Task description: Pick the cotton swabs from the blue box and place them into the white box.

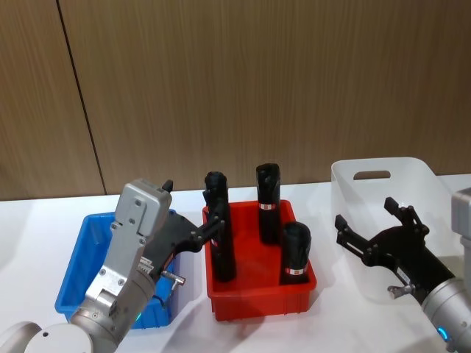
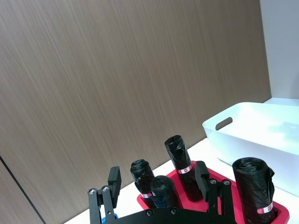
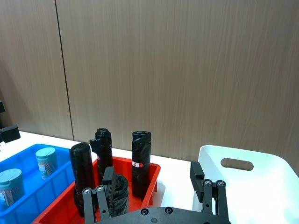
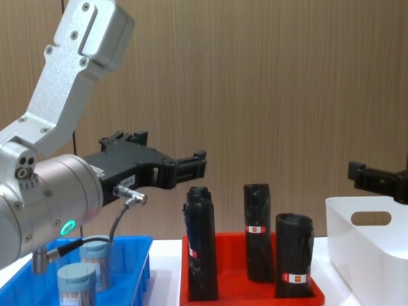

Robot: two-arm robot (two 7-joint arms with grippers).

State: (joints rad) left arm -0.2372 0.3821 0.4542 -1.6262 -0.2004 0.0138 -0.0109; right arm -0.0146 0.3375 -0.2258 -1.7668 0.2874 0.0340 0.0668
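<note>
left gripper (image 2: 158,172) hovers above the blue box (image 1: 79,259), fingers spread and empty. right gripper (image 1: 368,213) hangs over the white box (image 1: 416,175), fingers apart. cotton swabs (image 3: 46,161) stand in the blue box.

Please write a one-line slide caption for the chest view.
Open left gripper above the trays: two cotton swabs in the blue box, black rolls in the red tray.
</note>
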